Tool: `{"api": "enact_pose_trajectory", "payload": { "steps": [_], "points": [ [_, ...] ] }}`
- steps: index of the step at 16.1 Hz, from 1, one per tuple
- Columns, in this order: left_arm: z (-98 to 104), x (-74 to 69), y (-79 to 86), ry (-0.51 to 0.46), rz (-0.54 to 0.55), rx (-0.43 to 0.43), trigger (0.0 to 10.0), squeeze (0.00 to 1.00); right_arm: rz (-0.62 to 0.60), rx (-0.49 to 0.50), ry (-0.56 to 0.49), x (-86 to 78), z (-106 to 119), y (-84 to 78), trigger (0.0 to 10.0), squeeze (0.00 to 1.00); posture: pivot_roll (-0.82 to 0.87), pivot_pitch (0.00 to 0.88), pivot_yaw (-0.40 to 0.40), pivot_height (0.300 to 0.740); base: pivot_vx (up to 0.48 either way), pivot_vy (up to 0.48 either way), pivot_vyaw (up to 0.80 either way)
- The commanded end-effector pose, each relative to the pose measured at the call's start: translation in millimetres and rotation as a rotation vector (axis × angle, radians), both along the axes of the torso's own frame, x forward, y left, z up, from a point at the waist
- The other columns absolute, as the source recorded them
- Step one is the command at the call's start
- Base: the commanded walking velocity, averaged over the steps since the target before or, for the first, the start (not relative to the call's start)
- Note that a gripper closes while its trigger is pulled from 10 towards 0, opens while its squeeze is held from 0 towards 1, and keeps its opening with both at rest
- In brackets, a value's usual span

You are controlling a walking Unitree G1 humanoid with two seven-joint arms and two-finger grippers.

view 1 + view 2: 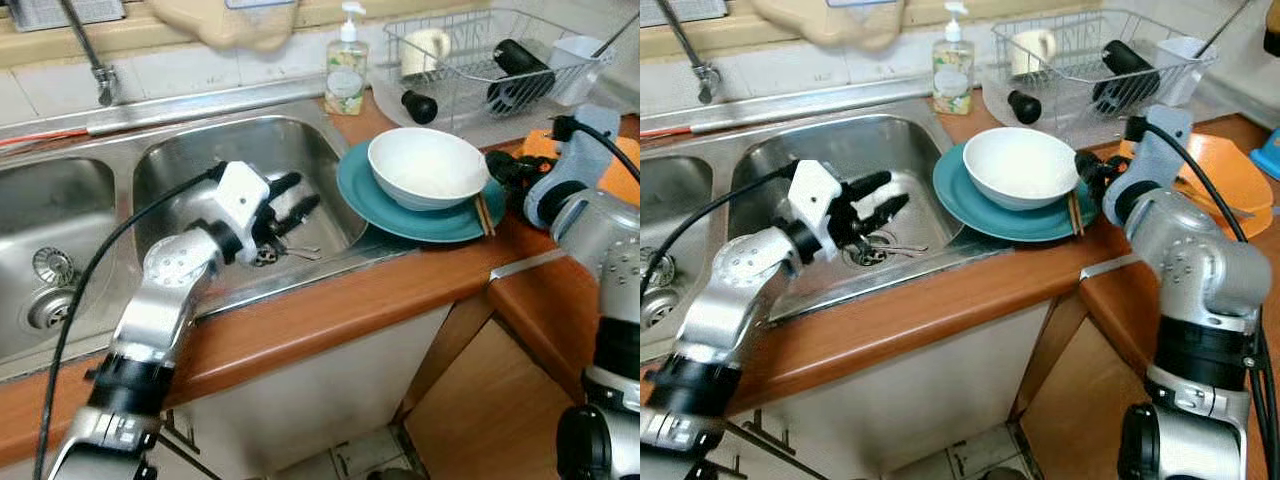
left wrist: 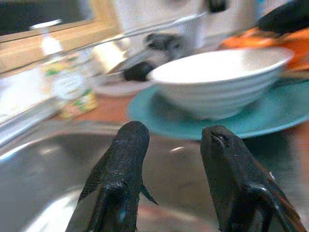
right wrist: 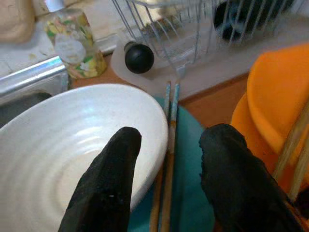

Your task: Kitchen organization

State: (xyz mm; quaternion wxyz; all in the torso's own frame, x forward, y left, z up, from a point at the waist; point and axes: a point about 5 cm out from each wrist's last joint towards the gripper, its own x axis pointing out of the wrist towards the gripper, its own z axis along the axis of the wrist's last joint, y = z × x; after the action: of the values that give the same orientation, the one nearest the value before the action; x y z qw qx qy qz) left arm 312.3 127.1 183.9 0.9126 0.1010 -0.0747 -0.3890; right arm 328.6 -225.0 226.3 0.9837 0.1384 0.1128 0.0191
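We look down on a wooden kitchen desk [image 1: 330, 310] with a double steel sink [image 1: 220, 160] set into it. Our left tool [image 1: 290, 208] hangs over the right basin of the sink, near the drain, its two black fingers [image 2: 120, 159] spread apart and holding nothing. Just beside the basin, on the desk, a white bowl [image 1: 428, 166] sits on a teal plate [image 1: 390, 215] whose edge slightly overhangs the sink. A pair of chopsticks [image 3: 166, 159] lies on the plate, touching the bowl's right side. Our right tool [image 3: 166, 193] hovers above those chopsticks at the bowl's rim, fingers apart and empty. To the right, orange dishes [image 1: 1220, 170] are stacked with more sticks resting on them. Behind the plate stand a soap bottle [image 1: 346, 62] and a wire dish rack [image 1: 480, 60] holding a mug and dark items.
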Motion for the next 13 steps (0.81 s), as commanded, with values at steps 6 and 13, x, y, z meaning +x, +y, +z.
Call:
{"api": "enact_pose_trajectory", "payload": {
  "steps": [6, 13],
  "points": [
    [-3.5, -26.2, -5.0, 0.063, -0.099, 0.067, 10.0, 0.00, -0.006, 0.233, 0.062, 8.6, -7.5, -4.3, 10.0, 1.00, -0.13, 0.000, 0.024, 0.740, 0.000, 0.000, 0.00],
    [0.0, -29.7, -8.4, 0.071, -0.099, 0.073, 10.0, 0.00, 0.147, 0.298, 0.100, 16.0, -2.7, 16.5, 7.7, 0.00, -0.13, 0.000, 0.014, 0.740, 0.000, 0.000, 0.00]
  ]
}}
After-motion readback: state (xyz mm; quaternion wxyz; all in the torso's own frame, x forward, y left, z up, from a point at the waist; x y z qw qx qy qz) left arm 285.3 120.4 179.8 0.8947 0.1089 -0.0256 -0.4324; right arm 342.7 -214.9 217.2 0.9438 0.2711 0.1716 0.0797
